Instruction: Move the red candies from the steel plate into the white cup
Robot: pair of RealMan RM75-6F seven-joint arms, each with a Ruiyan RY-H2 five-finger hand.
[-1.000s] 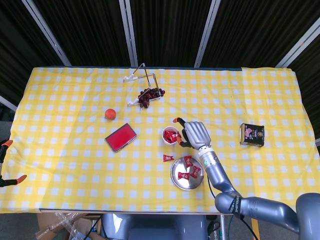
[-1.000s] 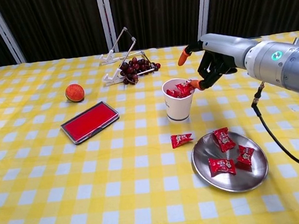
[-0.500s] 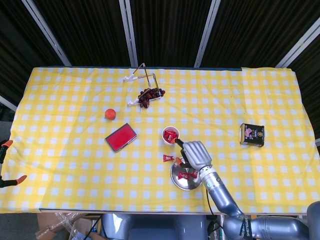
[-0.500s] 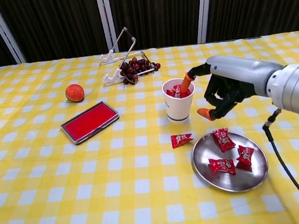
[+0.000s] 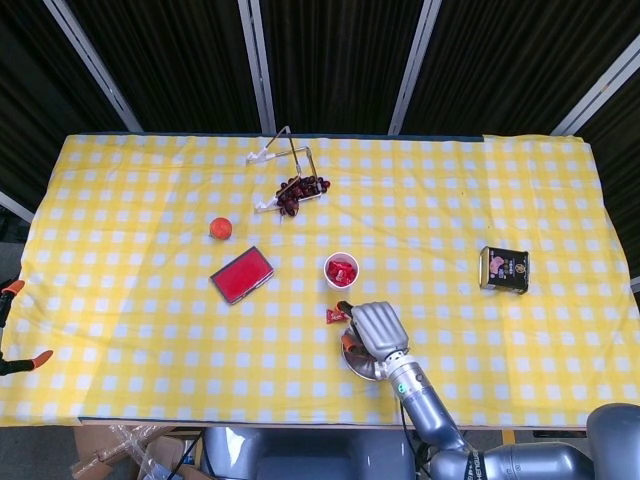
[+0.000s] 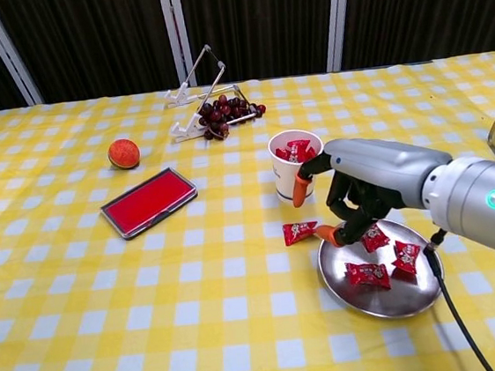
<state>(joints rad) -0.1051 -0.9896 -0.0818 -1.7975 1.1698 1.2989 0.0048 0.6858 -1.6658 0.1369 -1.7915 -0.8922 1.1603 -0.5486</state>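
The white cup [image 6: 298, 173] [image 5: 341, 271] stands mid-table with several red candies [image 6: 295, 151] inside. In front of it to the right lies the steel plate [image 6: 383, 300] [image 5: 362, 366] with three red candies [image 6: 367, 274] on it. Another red candy [image 6: 299, 231] [image 5: 335, 316] lies on the cloth just left of the plate. My right hand [image 6: 354, 187] [image 5: 372, 328] hovers over the plate's left rear edge, fingers curled down beside one candy [image 6: 374, 238], thumb spread, nothing in it. Only fingertips of my left hand [image 5: 12, 330] show at the far left edge, spread apart.
A flat red case [image 6: 147, 201] lies left of the cup, an orange fruit [image 6: 123, 152] behind it. Dark grapes [image 6: 222, 111] rest by a wire stand at the back. A dark tin [image 5: 503, 268] sits at the right.
My right hand has come away from the cup's rim, moving down and toward me until it is over the plate. The candies and cup have not moved.
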